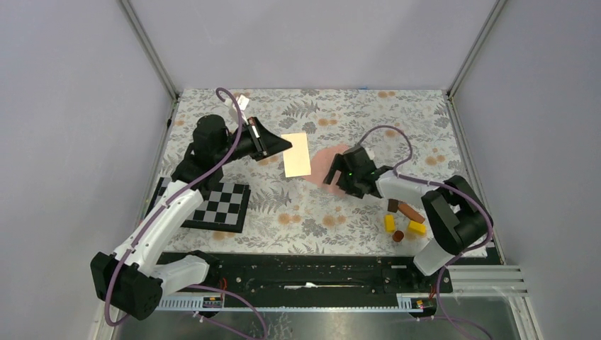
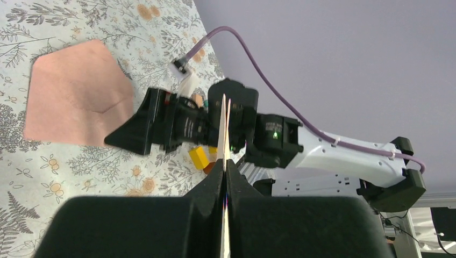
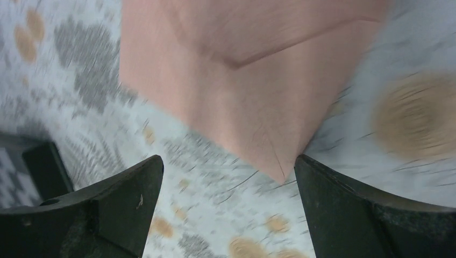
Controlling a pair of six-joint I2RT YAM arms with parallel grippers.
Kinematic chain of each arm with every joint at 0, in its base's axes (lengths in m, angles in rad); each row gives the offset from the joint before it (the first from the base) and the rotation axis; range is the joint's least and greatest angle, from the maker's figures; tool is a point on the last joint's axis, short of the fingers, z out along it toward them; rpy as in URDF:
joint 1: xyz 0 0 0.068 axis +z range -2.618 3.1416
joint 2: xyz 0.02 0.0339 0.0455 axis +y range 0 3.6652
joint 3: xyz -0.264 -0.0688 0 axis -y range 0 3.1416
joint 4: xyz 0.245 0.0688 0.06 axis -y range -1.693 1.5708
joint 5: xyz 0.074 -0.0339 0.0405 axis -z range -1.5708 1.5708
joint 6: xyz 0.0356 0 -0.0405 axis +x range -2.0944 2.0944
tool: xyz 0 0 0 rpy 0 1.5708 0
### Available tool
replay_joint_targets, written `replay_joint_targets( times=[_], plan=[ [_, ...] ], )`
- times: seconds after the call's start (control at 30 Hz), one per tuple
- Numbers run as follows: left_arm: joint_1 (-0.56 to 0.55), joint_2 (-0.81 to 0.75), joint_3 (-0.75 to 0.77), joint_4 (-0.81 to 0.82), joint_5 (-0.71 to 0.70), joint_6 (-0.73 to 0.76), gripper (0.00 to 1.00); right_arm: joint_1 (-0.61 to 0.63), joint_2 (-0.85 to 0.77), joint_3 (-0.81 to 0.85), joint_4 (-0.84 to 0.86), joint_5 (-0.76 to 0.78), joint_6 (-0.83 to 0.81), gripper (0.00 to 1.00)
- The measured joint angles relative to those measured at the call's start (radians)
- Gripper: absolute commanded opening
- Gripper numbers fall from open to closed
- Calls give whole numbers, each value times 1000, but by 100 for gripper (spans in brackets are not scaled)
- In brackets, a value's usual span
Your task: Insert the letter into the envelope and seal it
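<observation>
The letter, a cream paper sheet, is held above the floral table by its left edge, with my left gripper shut on it. In the left wrist view the letter shows edge-on, sticking out from between that gripper's pressed fingertips. The salmon-pink envelope lies flat just right of the sheet, its triangular flap open in the left wrist view. My right gripper hovers open low over the envelope's near corner, fingers wide, nothing between them.
A black-and-white checkerboard lies at the left front. Several small yellow and brown blocks sit at the right front, beside the right arm. Metal frame posts and grey walls bound the table.
</observation>
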Motion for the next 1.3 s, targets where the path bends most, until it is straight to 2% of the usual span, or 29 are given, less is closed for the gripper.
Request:
replay_joint_targets(
  times=[0.1,0.2,0.37,0.5,0.7,0.77,0.93,1.13,1.3],
  plan=[
    [0,5,-4,4,0,-2,0,104,1,0,5,-14,58,99],
    [0,16,-5,13,0,-6,0,154,22,23,6,-44,85,99],
    [0,34,-5,23,0,-8,0,147,32,83,-14,-51,89,99],
    [12,41,-8,68,21,-36,0,100,-75,89,-62,-64,68,99],
    [51,58,-79,294,88,-167,0,-59,-381,76,-53,-179,6,99],
    [52,83,-102,395,114,-226,0,-76,-447,97,-32,-248,-20,99],
    [51,161,-130,633,172,-365,0,-73,-486,159,55,-431,-58,99],
    [35,196,-130,787,216,-427,0,-73,-505,168,100,-571,-64,99],
    [-4,216,-120,864,234,-449,0,-73,-505,168,157,-664,-38,85]
  ],
)
